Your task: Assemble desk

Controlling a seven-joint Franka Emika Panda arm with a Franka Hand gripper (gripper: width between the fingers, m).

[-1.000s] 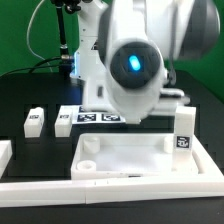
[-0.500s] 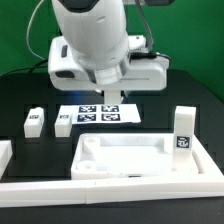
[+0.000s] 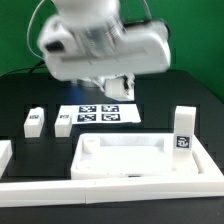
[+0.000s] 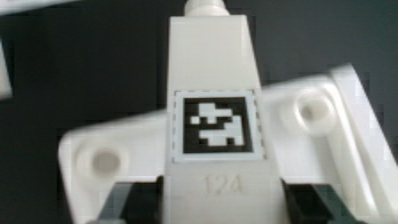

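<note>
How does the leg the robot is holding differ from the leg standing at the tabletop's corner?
The held leg is clamped in the end effector; the corner leg has nothing gripping it. The held leg hangs in the air; the corner leg stands upright at the tabletop's corner, on the exterior view's right. Both are white square posts with a black-and-white tag.

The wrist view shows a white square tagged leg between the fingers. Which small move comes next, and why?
Probably bring the white square tagged leg over a round corner socket of the white plastic tray-like tabletop and line it up: the leg is gripped, and the sockets lie to its sides.
</note>
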